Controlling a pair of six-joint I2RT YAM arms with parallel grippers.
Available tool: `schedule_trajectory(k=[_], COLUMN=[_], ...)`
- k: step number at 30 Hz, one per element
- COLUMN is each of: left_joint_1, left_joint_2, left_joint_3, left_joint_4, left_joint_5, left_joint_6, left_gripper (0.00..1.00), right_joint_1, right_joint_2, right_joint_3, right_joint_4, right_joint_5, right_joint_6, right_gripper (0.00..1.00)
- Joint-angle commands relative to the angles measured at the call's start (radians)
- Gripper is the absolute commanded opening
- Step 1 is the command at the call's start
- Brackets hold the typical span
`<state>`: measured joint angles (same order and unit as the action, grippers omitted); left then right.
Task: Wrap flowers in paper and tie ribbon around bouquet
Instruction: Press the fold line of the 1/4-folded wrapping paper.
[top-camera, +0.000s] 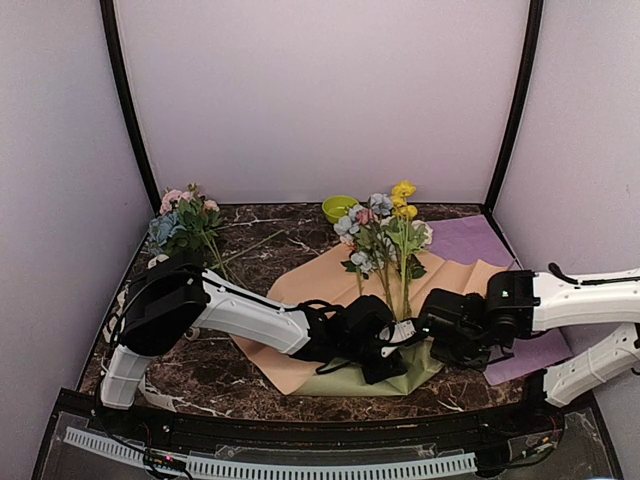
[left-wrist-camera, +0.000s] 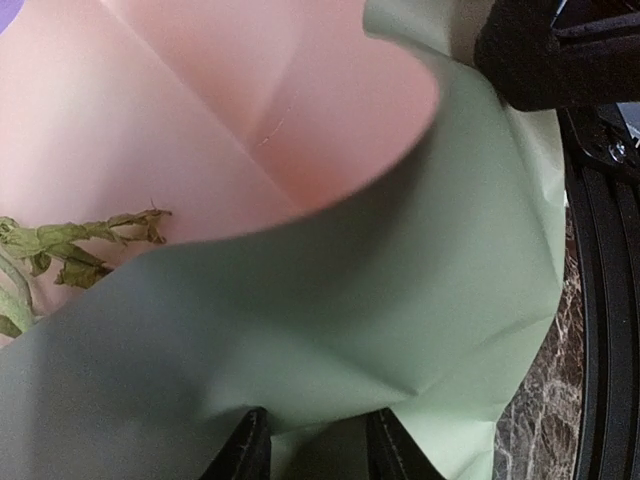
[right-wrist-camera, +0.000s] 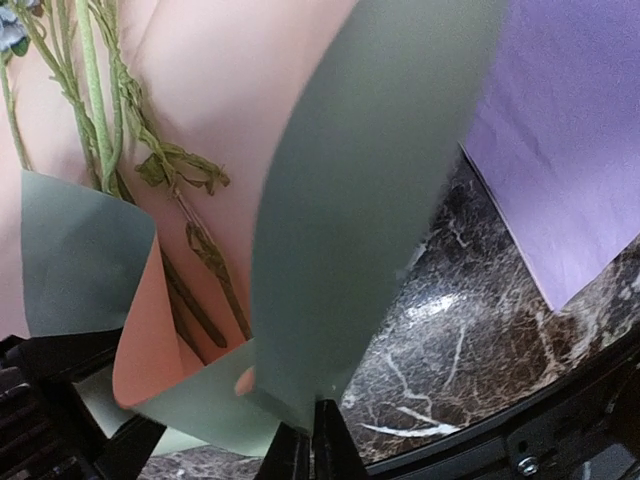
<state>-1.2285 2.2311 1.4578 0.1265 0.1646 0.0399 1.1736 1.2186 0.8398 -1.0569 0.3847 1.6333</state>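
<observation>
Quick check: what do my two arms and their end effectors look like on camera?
The left arm and the right arm both have smooth white link shells with bulky black joint housings. A thin black cable loops off the right arm. The left end effector and the right end effector are mostly matte black. A small white patch shows on the left one.

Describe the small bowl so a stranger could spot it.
Start at the dark marble table and look to its far edge, by the back wall. Just left of the flowers sits a lime-green bowl, the only dish, standing on bare marble rather than paper.
</observation>
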Motion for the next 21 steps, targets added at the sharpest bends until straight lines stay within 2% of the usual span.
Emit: schedule_trajectory(k=[1,7,11,18,19,21], left_joint_1=[0.001,0.003,0.003,0.002,0.002,0.002], left_joint_2=[0.036,0.035,0.036,0.036,0.035,0.034], left_joint_3=[-0.002,-0.003,0.002,0.038,0.047,0.071], left_joint_4=[-0.062,-0.064,-0.067,-0.092,-0.104,-0.128], left_joint_5=[0.000,0.014,0.015,-0.007,-0.013,-0.026], left_joint_6=[-0.018,-0.015,-0.011,0.010,0.015,0.028], left_gripper=[0.34,0.33,0.34,0.35,0.36,0.36], right_joint_1=[0.012,0.012,0.012,0.012,0.012,0.012], right_joint_2=[-0.132,-0.351,-0.448,-0.399,-0.385,-0.363], right_joint_3=[-0.139,-0.435,-0.507,-0.531,-0.530,-0.525], right_joint_4=[0.206,0.436,0.490,0.521,0.525,0.503], right_joint_5=[-0.001,-0.060,-0.051,-0.108,-0.105,-0.094], right_joint_6=[0.020,0.213,0.260,0.268,0.268,0.276], right_gripper=[0.16,0.40,0.51,0.56,0.55,0.47])
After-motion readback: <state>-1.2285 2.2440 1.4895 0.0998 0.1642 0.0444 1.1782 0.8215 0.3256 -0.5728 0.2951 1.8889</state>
